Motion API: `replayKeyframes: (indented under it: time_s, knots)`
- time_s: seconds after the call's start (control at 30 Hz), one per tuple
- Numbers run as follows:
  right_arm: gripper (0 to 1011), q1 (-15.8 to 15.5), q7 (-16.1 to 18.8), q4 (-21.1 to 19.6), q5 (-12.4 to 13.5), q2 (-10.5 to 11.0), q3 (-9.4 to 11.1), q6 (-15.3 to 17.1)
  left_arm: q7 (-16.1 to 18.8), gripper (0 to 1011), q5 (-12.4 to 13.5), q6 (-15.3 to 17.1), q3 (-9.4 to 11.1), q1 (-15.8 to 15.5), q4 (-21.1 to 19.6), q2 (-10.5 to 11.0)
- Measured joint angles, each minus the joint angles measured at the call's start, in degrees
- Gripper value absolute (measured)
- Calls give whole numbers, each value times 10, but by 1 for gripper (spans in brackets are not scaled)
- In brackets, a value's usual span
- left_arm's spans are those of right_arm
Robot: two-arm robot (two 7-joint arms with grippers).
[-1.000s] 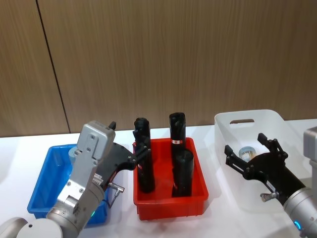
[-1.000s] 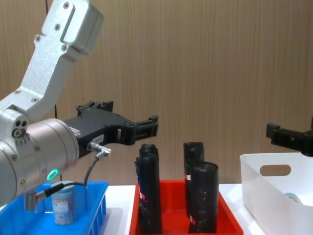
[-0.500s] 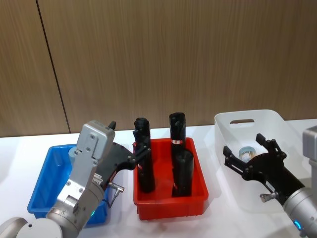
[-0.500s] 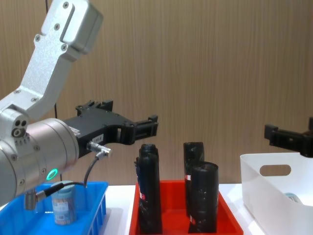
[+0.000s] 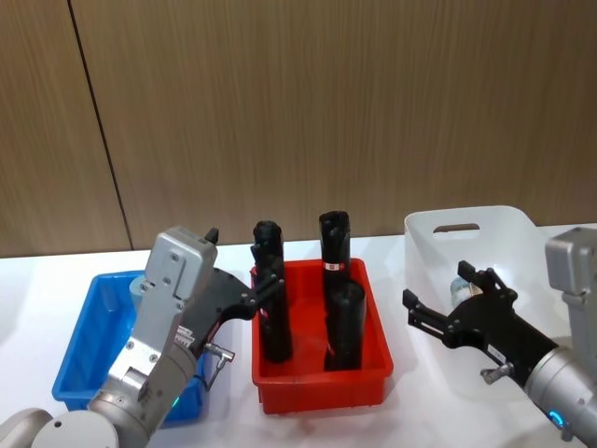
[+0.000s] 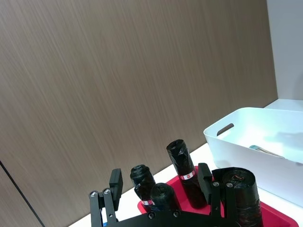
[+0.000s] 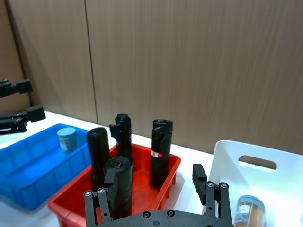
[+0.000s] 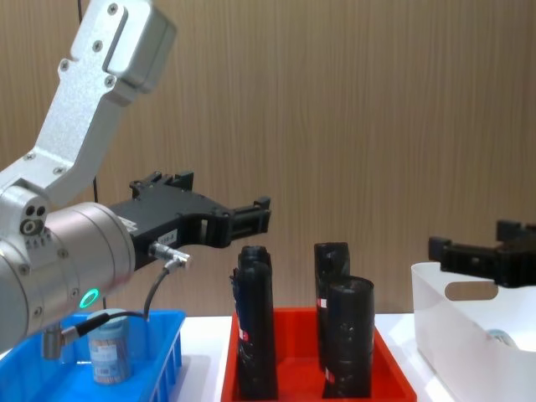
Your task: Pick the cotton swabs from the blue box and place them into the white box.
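Right gripper is pulling back w/ its fingers spread and nothing between them; vs a second ago it has drifted left, off the white box toward the red tray. So one jar of cotton swabs is delivered, lying inside the white box. Left gripper, also spread and empty, hangs unmoved over the tray's black rolls. Farther back in the blue box one jar (lid up) remains, prob. next to fetch.

I see one cotton swab jar standing upright in the bright blue box on my left, and another jar, pale-lidded with tan sticks inside, lying in the white box on my right.
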Motion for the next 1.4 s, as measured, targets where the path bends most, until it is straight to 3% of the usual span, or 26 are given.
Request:
replayKeyframes:
  time_s: [0.33, 0.73, 1.4]
  knots:
    - [1002, 35, 61, 39, 3, -7, -2, 32, 0, 1004, 0, 0, 0, 0, 0, 0]
    - [1002, 76, 117, 96, -17, -24, -16, 52, 0, 1004, 0, 0, 0, 0, 0, 0]
    - [1001, 146, 148, 200, -60, -67, -43, 55, 0, 1004, 0, 0, 0, 0, 0, 0]
